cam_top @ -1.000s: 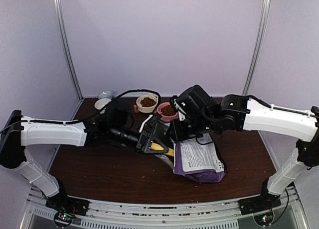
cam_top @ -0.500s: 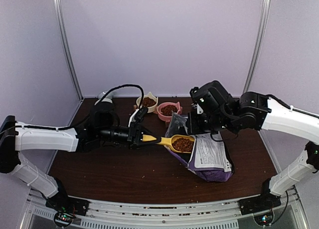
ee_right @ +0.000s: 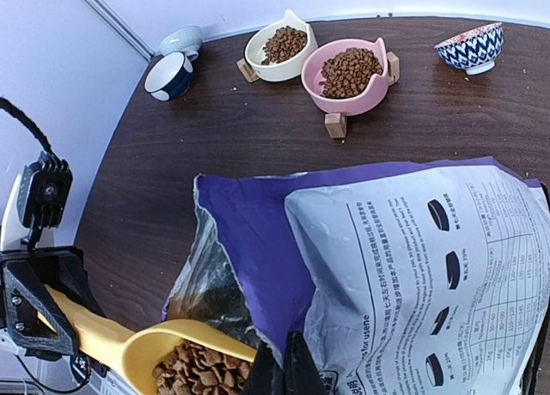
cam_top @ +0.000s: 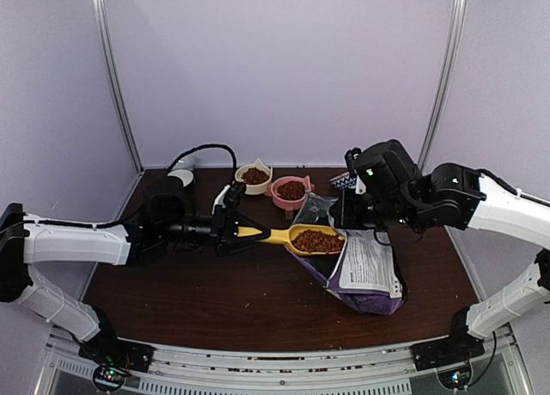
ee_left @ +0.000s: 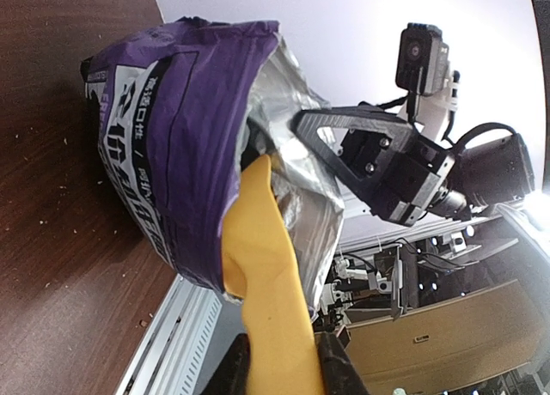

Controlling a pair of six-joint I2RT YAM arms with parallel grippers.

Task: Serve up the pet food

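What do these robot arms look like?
A matching pair: the left arm and right arm have smooth white shells with black joints. The left tool and right tool are black, with two fingers each. A black cable loops over the left arm's wrist.

The dark brown desk (cam_top: 215, 300) carries a purple food bag (cam_top: 368, 273) right of centre in the top view. At the top of the right wrist view stand a cream bowl (ee_right: 268, 72) and a pink bowl (ee_right: 344, 106) of kibble (ee_right: 348, 69), a blue patterned bowl (ee_right: 471, 51) upper right, and a white bowl (ee_right: 182, 41) and a navy bowl (ee_right: 168, 75) upper left. Crumbs (ee_left: 64, 189) dot the wood
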